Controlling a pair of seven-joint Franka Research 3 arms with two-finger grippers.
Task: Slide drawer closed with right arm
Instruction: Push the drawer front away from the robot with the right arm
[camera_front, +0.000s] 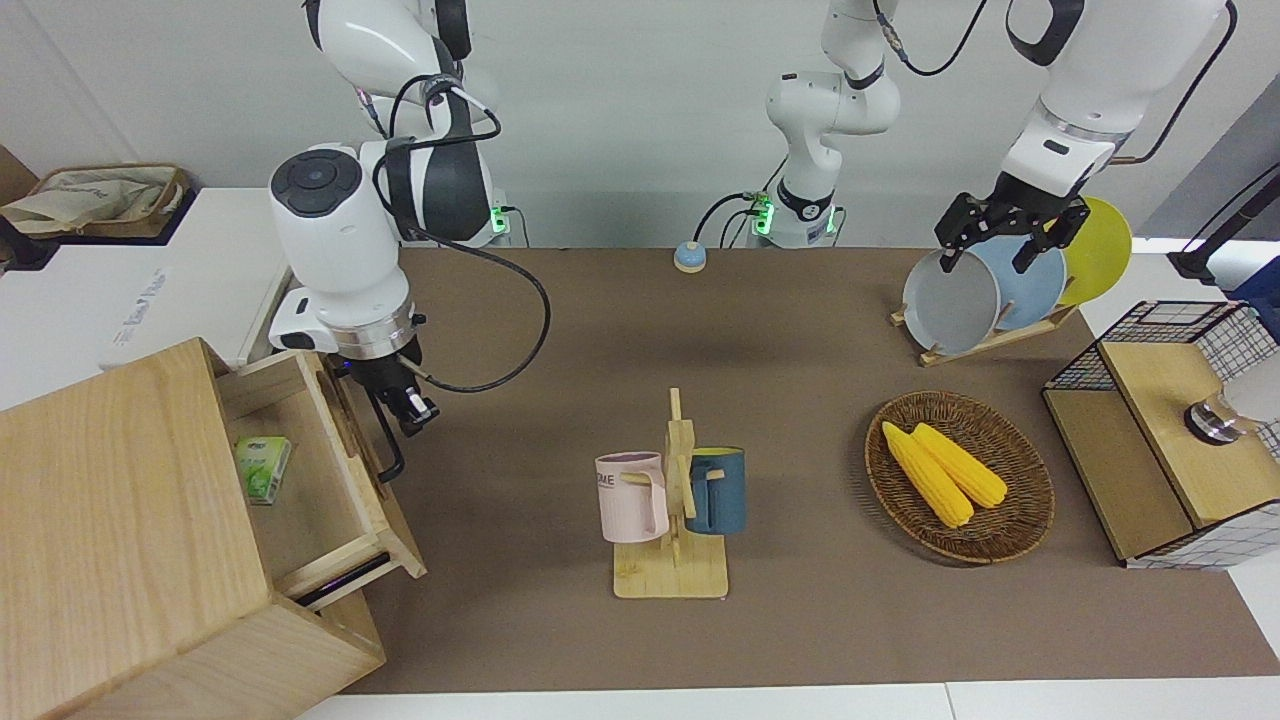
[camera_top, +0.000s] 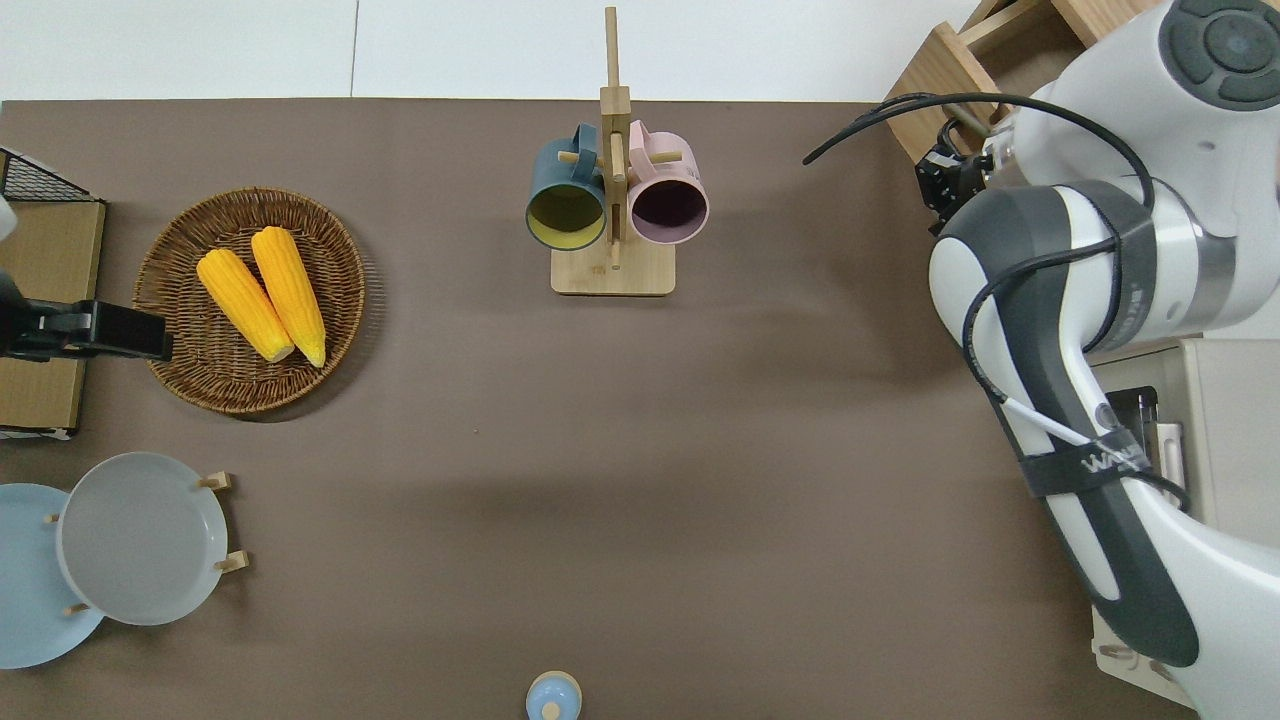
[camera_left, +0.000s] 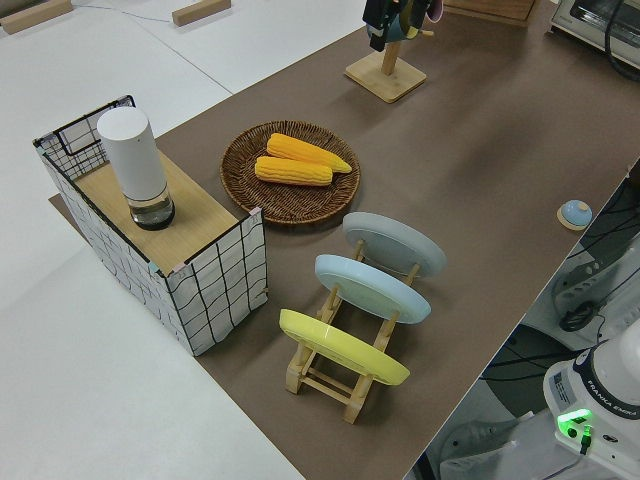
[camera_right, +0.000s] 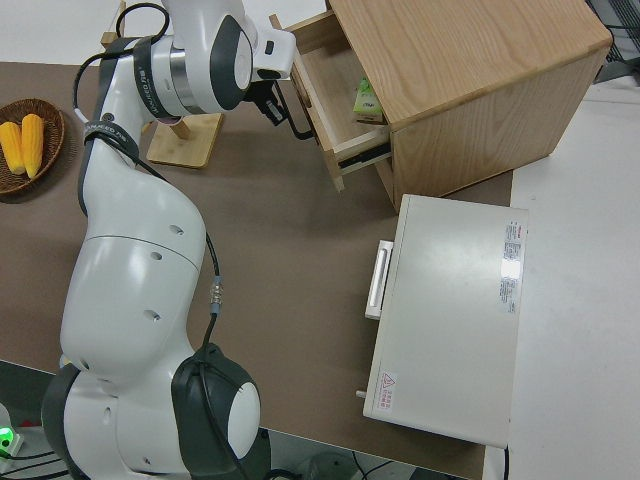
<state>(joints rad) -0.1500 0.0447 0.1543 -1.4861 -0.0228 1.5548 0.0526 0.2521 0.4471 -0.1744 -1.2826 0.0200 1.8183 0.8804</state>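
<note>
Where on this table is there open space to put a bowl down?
Widest bare stretch of the table: between the mug stand and the small blue bell. Crowded: the left arm's end with corn basket and plate rack; the half-open drawer by the right pincer.
</note>
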